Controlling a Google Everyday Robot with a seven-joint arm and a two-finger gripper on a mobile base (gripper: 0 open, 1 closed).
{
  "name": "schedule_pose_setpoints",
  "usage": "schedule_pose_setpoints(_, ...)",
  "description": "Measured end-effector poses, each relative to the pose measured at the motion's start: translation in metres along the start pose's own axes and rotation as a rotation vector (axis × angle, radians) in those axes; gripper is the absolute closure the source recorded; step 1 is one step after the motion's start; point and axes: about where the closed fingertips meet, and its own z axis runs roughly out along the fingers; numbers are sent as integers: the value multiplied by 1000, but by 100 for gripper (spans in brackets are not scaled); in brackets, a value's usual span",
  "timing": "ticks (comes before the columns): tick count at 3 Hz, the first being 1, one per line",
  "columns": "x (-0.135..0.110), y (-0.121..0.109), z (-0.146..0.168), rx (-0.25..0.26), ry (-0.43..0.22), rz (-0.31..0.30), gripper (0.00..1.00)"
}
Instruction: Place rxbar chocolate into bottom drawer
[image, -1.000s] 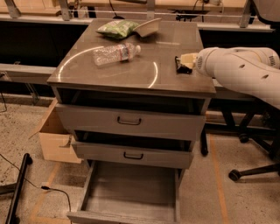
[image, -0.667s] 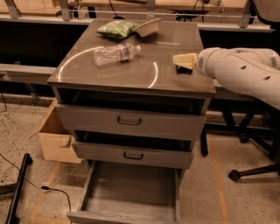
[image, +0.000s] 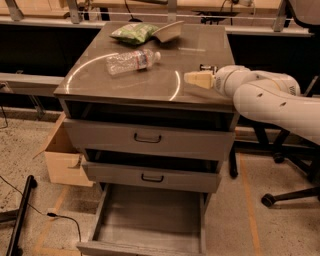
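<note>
My gripper (image: 192, 79) hangs just above the right front part of the cabinet top (image: 200, 52), at the end of the white arm (image: 265, 97) that comes in from the right, and it points left. The rxbar chocolate does not show clearly anywhere; a small dark bit (image: 207, 67) sits at the gripper's wrist and I cannot tell what it is. The bottom drawer (image: 150, 222) stands pulled out below the cabinet, its grey tray bare. The two upper drawers (image: 147, 137) are slightly ajar.
A water bottle (image: 131, 61) lies on the top at the left. A green chip bag (image: 132, 32) and a tan object (image: 169, 31) lie at the back. A cardboard box (image: 62, 160) stands left of the cabinet. An office chair base (image: 285, 192) stands at the right.
My gripper has moved a little to the left over the cabinet top and turned, so its pale tip now points left. Nothing else has moved.
</note>
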Motion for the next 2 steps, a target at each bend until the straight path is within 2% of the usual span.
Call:
schedule_pose_setpoints(1,-4,5,15,-13,-54,-33,0)
schedule_pose_setpoints(2,-2,10,28,-20,-70,-50,0)
